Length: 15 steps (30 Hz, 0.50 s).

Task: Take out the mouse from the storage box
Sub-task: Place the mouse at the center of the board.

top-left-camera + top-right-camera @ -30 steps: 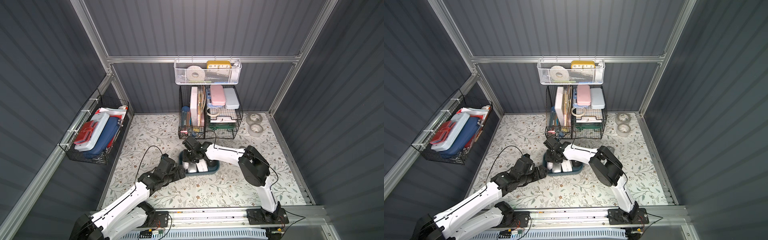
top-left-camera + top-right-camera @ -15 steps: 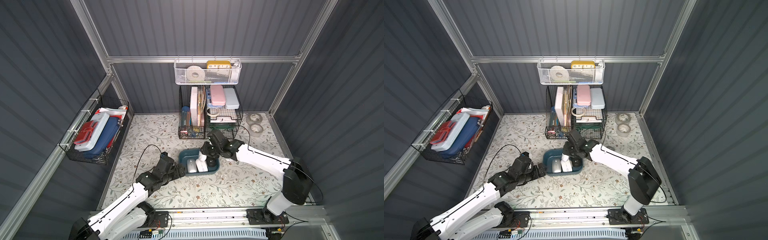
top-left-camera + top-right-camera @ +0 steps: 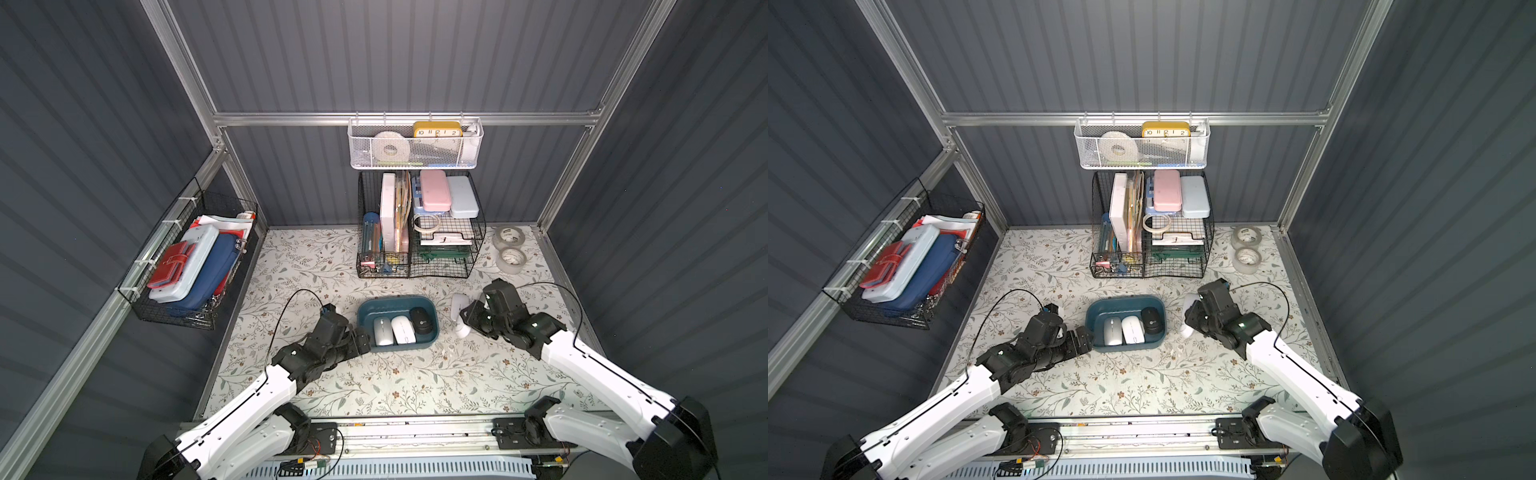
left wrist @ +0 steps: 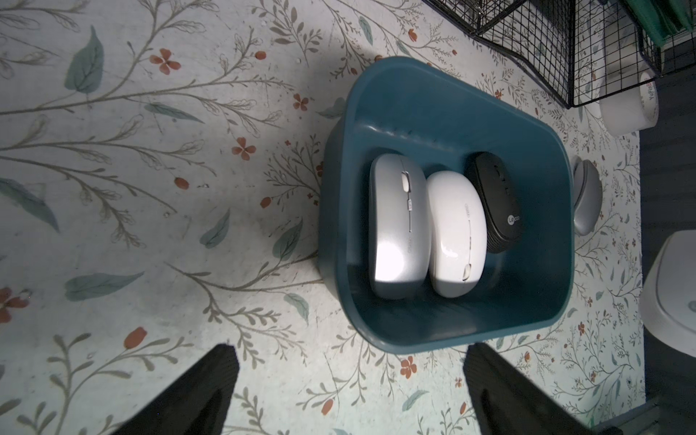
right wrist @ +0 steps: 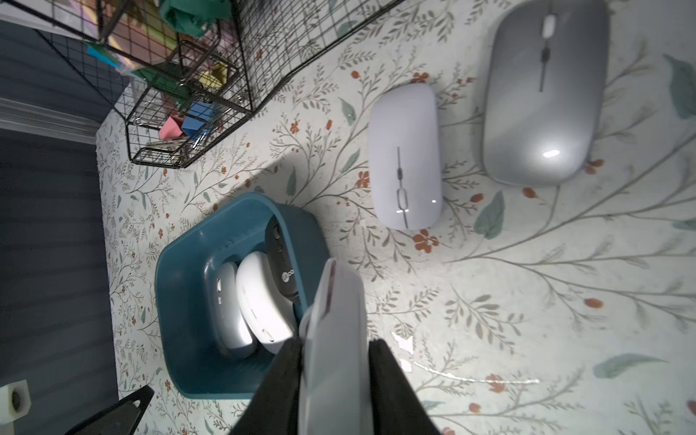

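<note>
Mouse [image 5: 339, 301] clamped in right gripper [image 5: 335, 348] hangs clear of storage box [image 3: 397, 300], next needs lowering onto table [image 3: 415, 374] and release; left gripper [image 4: 350, 354] spread wide, empty.

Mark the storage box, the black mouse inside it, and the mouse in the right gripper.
storage box [image 3: 388, 306]: in a top view, bare far inner wall.
black mouse [image 3: 421, 321]: in a top view, middle of its back.
held white mouse [image 5: 335, 331]: right wrist view, its pale side, mid-length.

held white mouse [image 5: 335, 339] — cut by edge (right wrist view) | grey mouse [image 4: 585, 196] — half hidden behind storage box [image 4: 433, 109]
</note>
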### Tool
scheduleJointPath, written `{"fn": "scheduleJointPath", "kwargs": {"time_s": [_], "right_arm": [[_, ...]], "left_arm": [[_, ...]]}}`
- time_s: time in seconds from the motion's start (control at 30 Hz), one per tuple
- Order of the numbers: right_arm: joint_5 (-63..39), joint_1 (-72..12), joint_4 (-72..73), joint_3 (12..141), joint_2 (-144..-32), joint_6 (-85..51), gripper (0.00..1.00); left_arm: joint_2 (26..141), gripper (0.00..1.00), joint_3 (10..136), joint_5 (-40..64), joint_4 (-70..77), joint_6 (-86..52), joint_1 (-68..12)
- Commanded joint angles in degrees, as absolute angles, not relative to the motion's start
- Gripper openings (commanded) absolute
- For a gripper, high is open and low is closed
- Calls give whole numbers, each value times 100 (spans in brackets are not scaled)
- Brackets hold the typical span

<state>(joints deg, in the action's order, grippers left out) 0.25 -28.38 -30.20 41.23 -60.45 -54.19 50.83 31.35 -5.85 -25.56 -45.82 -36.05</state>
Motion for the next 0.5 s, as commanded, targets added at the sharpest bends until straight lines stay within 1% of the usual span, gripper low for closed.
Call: {"fn": "scheduleJointPath", "kwargs": {"time_s": [0.0,0.13,0.23,0.47], "right_arm": [[-65,-2659,-2950,3794,-5819,-5302,29],[-271,-2284,-2667,3315,-5704,-5232,29],[-558,-1988,-2285,3026,-5835,-5153,29],[-1118,-1785,-1733,2812,-6405,-5045,29]], "left_arm": [[5074,99,3178,-624,-2594,-4509,-3595],[5105,99,3191,-615,-2591,-4502,-3595],[5119,99,3199,-624,-2585,-4504,-3595],[5163,99,3225,-642,-2584,-4508,-3595]]}}
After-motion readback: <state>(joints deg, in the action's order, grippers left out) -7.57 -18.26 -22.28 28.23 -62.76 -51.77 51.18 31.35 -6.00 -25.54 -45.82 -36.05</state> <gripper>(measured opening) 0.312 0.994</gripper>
